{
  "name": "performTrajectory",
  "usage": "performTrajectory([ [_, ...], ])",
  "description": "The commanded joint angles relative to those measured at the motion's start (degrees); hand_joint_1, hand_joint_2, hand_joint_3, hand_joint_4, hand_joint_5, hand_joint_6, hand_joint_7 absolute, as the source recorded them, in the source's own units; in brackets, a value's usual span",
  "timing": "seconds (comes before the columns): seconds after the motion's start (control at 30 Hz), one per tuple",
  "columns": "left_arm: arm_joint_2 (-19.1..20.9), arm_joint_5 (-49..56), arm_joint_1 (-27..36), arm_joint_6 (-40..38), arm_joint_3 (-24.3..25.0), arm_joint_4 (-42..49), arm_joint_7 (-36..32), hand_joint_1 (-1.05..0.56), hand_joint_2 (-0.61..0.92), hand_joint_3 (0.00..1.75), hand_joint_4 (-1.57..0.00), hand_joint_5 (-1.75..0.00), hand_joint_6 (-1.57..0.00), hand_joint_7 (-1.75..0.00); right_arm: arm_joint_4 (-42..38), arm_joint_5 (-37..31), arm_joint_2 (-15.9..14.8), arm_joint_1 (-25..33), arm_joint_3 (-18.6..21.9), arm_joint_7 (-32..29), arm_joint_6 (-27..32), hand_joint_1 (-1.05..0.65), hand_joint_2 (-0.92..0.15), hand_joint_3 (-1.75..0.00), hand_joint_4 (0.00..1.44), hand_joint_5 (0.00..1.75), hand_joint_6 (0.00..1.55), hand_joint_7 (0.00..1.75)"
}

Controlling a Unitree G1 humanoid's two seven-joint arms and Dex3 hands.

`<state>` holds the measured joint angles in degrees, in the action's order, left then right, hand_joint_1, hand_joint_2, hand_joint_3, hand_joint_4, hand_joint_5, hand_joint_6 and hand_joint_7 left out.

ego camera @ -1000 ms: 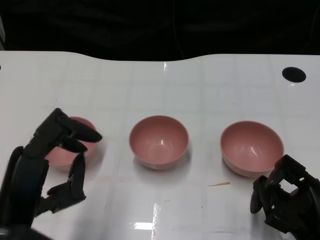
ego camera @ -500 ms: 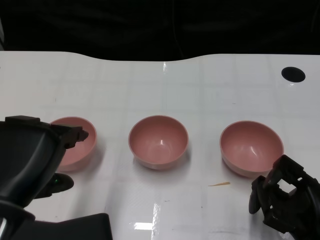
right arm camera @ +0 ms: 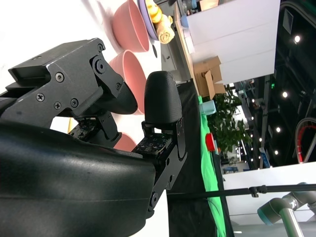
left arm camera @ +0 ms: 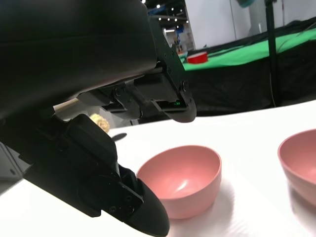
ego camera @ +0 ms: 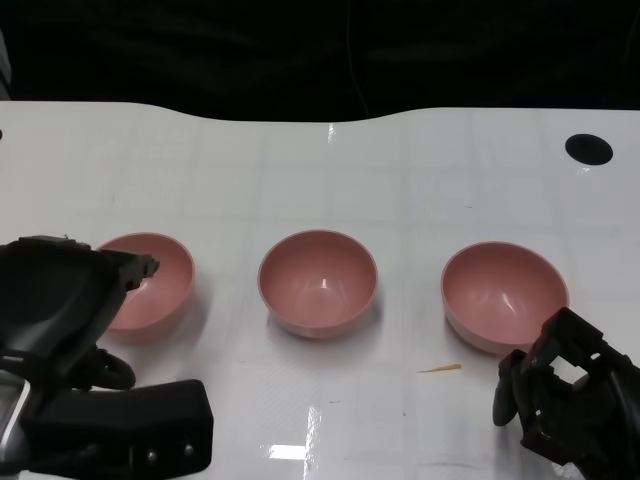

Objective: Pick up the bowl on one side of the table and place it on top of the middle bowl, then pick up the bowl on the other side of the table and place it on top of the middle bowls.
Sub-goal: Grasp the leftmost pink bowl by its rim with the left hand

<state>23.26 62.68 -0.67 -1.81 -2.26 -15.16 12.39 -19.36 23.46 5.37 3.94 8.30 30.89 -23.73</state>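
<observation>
Three pink bowls stand in a row on the white table [ego camera: 420, 190]: the left bowl [ego camera: 155, 283], the middle bowl [ego camera: 318, 282] and the right bowl [ego camera: 503, 295]. My left hand [ego camera: 62, 300] hovers at the left bowl's near-left rim, one fingertip over the rim. In the left wrist view its fingers [left arm camera: 174, 101] are spread with nothing between them, and the left bowl [left arm camera: 183, 178] sits just past them. I cannot tell whether they touch it. My right hand [ego camera: 565, 400] rests in front of the right bowl with its fingers curled in and nothing in them.
A black round hole [ego camera: 588, 149] marks the table's far right. A small tan sliver [ego camera: 440, 369] lies on the table in front of the right bowl. Beyond the curved far edge everything is dark. The left wrist view catches the middle bowl [left arm camera: 302, 162] at its border.
My left hand has turned over and dropped from a raised pose to sit low beside the left bowl, its forearm now in view. The right hand has barely shifted.
</observation>
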Motion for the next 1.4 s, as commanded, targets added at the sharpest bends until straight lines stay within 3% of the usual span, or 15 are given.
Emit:
performTrajectory([
  [0.03,1.83,-1.33,-2.35,-0.23,-0.87,4.34,-1.84,-0.99,0.83,0.03,-0.5,0.0,-0.61,0.0,0.49,0.3,-0.13,0.31,0.2,-0.26,-0.34,-0.01,-0.55,-1.33,0.95,1.75,0.7,1.62],
  [0.3,2.95,-4.9,-6.15,0.14,-3.58,11.77,-3.86,-0.98,0.89,0.02,-0.42,0.0,-0.54,0.0,1.13,0.11,-0.33,0.55,-0.17,-0.48,0.38,-0.01,-0.56,-1.33,0.95,1.75,0.69,1.63],
  [0.77,3.69,-6.29,-11.31,0.84,-10.18,21.4,-7.09,-0.99,0.92,0.08,-0.42,0.0,-0.55,0.0,1.86,0.04,-0.09,1.23,-0.83,-1.07,-0.2,0.0,-0.57,-1.32,0.95,1.75,0.68,1.65],
  [1.4,3.74,-9.32,-15.65,3.22,-14.67,30.74,-12.19,-0.98,0.92,0.14,-0.45,-0.01,-0.58,-0.01,2.95,-0.53,-0.09,2.01,-1.42,-1.75,-0.15,0.01,-0.59,-1.29,0.95,1.75,0.66,1.67],
])
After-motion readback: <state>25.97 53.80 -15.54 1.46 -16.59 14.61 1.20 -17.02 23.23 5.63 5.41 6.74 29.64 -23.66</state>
